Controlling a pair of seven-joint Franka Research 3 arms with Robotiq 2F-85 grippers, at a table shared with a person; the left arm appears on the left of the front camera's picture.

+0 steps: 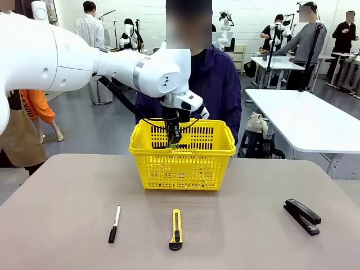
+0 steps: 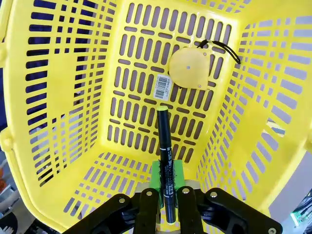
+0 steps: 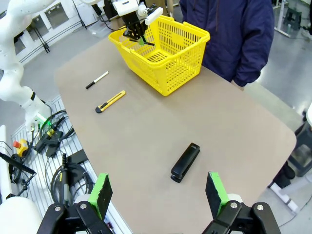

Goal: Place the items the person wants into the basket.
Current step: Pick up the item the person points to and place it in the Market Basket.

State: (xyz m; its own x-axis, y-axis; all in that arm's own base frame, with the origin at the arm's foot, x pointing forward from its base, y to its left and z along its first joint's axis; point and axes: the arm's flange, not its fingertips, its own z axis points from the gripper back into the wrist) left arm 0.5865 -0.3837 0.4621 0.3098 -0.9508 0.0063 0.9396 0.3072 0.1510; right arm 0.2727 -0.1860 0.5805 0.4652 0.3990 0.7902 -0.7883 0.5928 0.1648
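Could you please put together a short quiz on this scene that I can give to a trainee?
1. Multiple choice: the left gripper at the basket is A) open, B) shut on the pen, C) shut on nothing.
2. True or false: the right gripper is shut.
3. How many things lie on the table outside the basket?
Key: 1 B. 2 False; its jaws stand open. 3 Three: the marker, the box cutter and the stapler.
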